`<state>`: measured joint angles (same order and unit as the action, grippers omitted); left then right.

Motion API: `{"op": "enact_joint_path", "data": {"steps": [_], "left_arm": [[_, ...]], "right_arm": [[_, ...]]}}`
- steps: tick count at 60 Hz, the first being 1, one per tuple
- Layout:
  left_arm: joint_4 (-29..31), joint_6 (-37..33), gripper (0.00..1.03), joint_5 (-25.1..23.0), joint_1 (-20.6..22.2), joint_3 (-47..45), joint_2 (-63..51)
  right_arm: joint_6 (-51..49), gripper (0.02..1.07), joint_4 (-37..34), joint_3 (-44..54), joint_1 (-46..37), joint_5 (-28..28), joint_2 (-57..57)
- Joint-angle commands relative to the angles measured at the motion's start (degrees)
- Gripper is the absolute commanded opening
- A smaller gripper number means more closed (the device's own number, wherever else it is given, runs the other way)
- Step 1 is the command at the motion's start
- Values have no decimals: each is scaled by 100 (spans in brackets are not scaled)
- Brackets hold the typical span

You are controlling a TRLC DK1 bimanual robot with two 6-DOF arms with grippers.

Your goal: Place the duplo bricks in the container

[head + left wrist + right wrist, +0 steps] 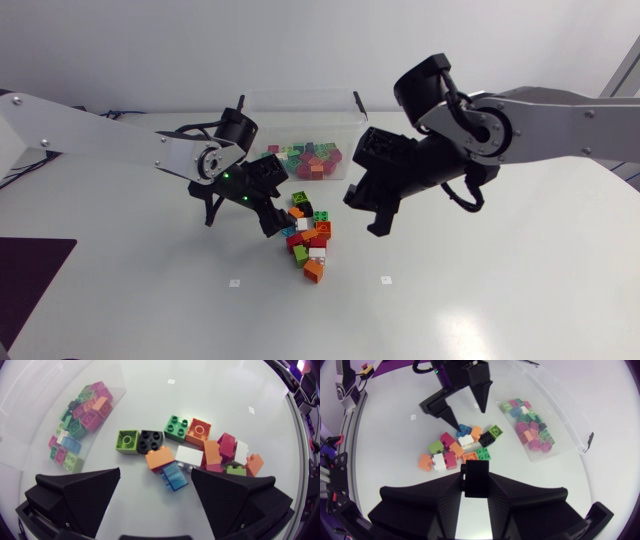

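— left claw (156,474) spread wide, nothing in it, hanging low over the loose bricks (308,238). right claw (477,474) pinched onto a black brick (477,485), carried clear of the table.

— and the container?

— clear plastic container (300,108) at the far side of the table, between the two arms. a shallow heap of stored bricks (305,158) lies in it: mostly pink and green, with a few orange, white and black.

— what's it all standing on?

— plain white table (480,290). a small white marker (234,283) lies on it on the near side of the pile, and a second marker (386,279) sits off toward the right arm's side.

— where are the loose bricks against the claws?

— heaped just in front of the container, apart from its wall. a blue brick (175,476) and an orange brick (159,457) touching it lie in the gap between the left claw's fingers, neither finger on them. a lime brick (127,441) and a green brick (177,427) sit just ahead of that claw. the right claw hangs beside the heap, on its own arm's side, the heap ahead of it.
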<state>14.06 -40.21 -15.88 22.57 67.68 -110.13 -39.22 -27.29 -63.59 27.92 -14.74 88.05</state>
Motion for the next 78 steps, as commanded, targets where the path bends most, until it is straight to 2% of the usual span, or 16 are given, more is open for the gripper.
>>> {"op": "enact_joint_path", "data": {"steps": [1, 9, 21, 28, 37, 42, 50, 55, 62, 78], "left_arm": [[158, 153, 99, 32, 90, 105, -141], [202, 224, 99, 59, 116, 70, -158], [176, 232, 94, 498, 143, 149, -369], [176, 232, 93, 498, 195, 123, -422], [176, 250, 81, 507, 257, 193, -510], [176, 285, 71, 507, 283, 228, -563], [140, 373, 47, 507, 292, 298, -686], [105, 408, 26, 498, 301, 307, -747], [-71, 408, 25, 507, 301, 219, -756], [-62, 232, 23, 507, 178, -27, -457]], "right_arm": [[11, 18, -101, -259, -85, 24, -69], [64, 18, -92, -531, -138, 24, 2], [178, 18, -128, -997, -138, 24, 116], [284, 18, -128, -1366, -147, 33, 265], [494, 18, -13, -1859, -199, 24, 687], [697, 18, 198, -2052, -235, 42, 863], [943, 18, 435, -2403, -287, 59, 1223], [1039, 18, 593, -2579, -340, 50, 1452], [1171, 18, 734, -2860, -454, 50, 1812], [1435, 19, 874, -3599, -683, 94, 2568]]}}
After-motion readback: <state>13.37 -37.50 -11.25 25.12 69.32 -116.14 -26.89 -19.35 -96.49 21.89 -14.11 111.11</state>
